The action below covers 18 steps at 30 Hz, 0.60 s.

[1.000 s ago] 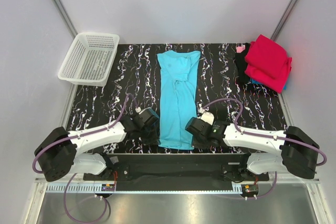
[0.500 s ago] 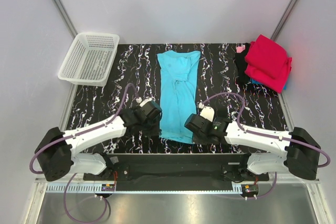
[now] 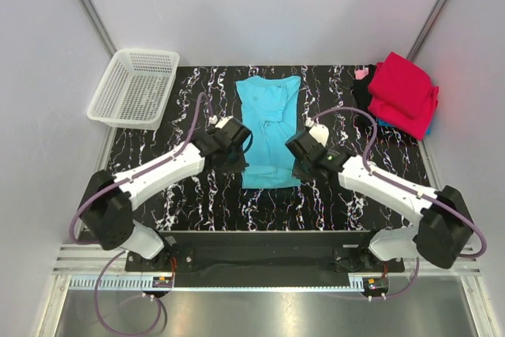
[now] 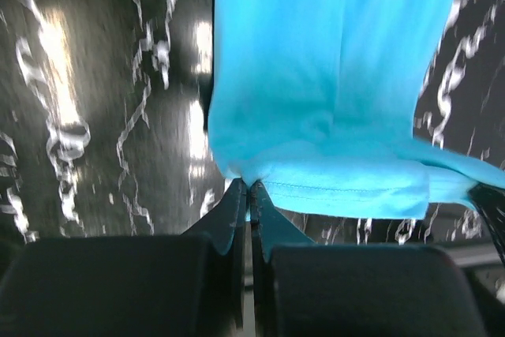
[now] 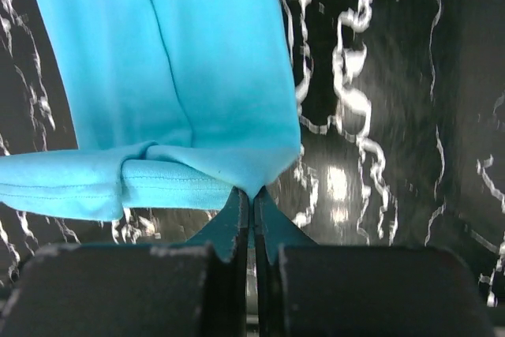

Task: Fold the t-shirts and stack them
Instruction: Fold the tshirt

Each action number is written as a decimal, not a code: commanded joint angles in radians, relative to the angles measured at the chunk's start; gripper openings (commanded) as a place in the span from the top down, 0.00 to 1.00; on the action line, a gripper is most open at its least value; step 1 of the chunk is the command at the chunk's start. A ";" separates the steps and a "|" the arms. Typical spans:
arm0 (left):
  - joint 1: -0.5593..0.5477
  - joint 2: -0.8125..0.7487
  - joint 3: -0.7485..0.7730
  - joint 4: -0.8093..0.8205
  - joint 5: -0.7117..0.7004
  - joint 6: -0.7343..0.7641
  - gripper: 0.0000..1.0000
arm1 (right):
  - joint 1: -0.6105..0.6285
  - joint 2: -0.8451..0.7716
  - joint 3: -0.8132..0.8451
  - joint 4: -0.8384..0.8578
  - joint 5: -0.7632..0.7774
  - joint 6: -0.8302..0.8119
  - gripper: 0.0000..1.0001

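A turquoise t-shirt (image 3: 268, 120) lies lengthwise at the table's middle, folded narrow, its near hem lifted and carried back over itself. My left gripper (image 3: 240, 165) is shut on the hem's left corner; in the left wrist view the cloth (image 4: 331, 92) hangs from the pinched tips (image 4: 249, 187). My right gripper (image 3: 297, 166) is shut on the right corner, the turquoise cloth (image 5: 181, 76) draping from its tips (image 5: 252, 193). A crimson t-shirt (image 3: 402, 92) tops a pile at the back right, with black (image 3: 363, 104), pink and blue cloth showing under it.
A white mesh basket (image 3: 134, 87) stands at the back left, partly off the black marbled table (image 3: 181, 108). Grey walls close in on three sides. The table's near edge runs just behind the arm bases.
Both grippers have lifted the shirt's near hem and carried it away from the bases toward the collar. The visible shirt has become shorter.
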 commanded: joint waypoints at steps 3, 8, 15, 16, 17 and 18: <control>0.115 0.157 0.170 0.005 -0.002 0.131 1.00 | -0.164 0.127 0.111 0.156 -0.070 -0.218 1.00; 0.219 0.378 0.412 0.003 0.072 0.233 1.00 | -0.246 0.358 0.304 0.214 -0.138 -0.320 1.00; 0.313 0.677 0.736 -0.044 0.163 0.308 0.92 | -0.326 0.624 0.568 0.221 -0.176 -0.373 1.00; 0.331 0.727 0.785 -0.052 0.163 0.308 0.79 | -0.341 0.657 0.603 0.219 -0.175 -0.374 1.00; 0.342 0.743 0.802 -0.057 0.163 0.310 0.76 | -0.347 0.673 0.620 0.219 -0.164 -0.371 0.94; 0.351 0.763 0.817 -0.049 0.198 0.317 0.71 | -0.355 0.688 0.635 0.216 -0.159 -0.370 0.88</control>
